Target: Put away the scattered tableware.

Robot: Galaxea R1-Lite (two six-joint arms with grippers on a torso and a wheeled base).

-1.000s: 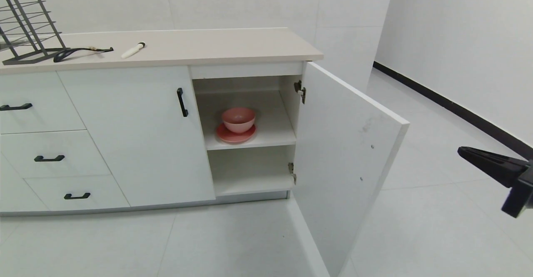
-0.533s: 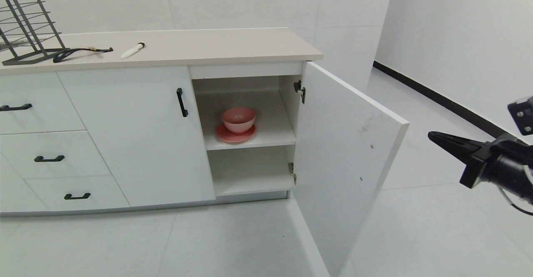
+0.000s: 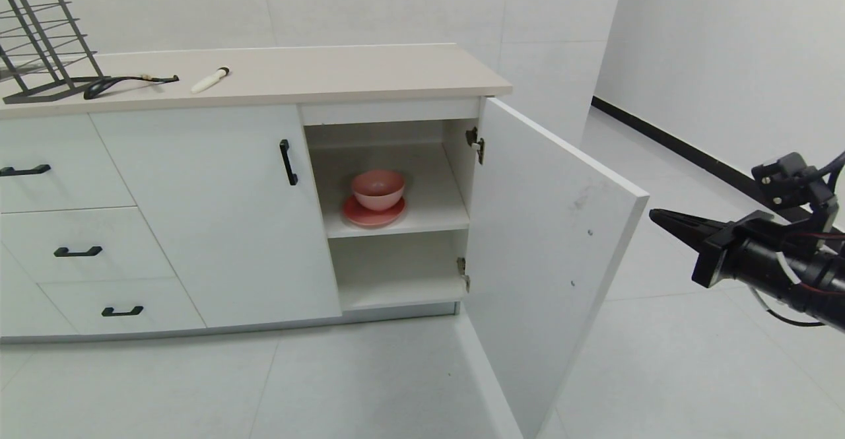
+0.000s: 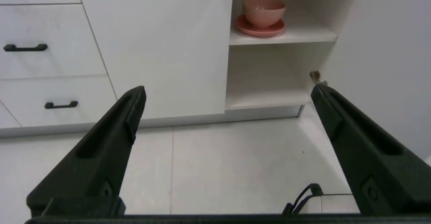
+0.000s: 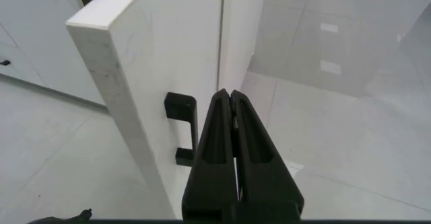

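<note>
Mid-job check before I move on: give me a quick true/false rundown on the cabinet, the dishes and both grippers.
1. The cabinet door stands open. True.
2. The pink bowl sits on the lower shelf. False: it sits on the red plate on the upper shelf.
3. The right gripper is shut with nothing in it. True.
4. The left gripper holds a spoon. False: it is open and empty; the black spoon lies on the countertop by the wire rack.
</note>
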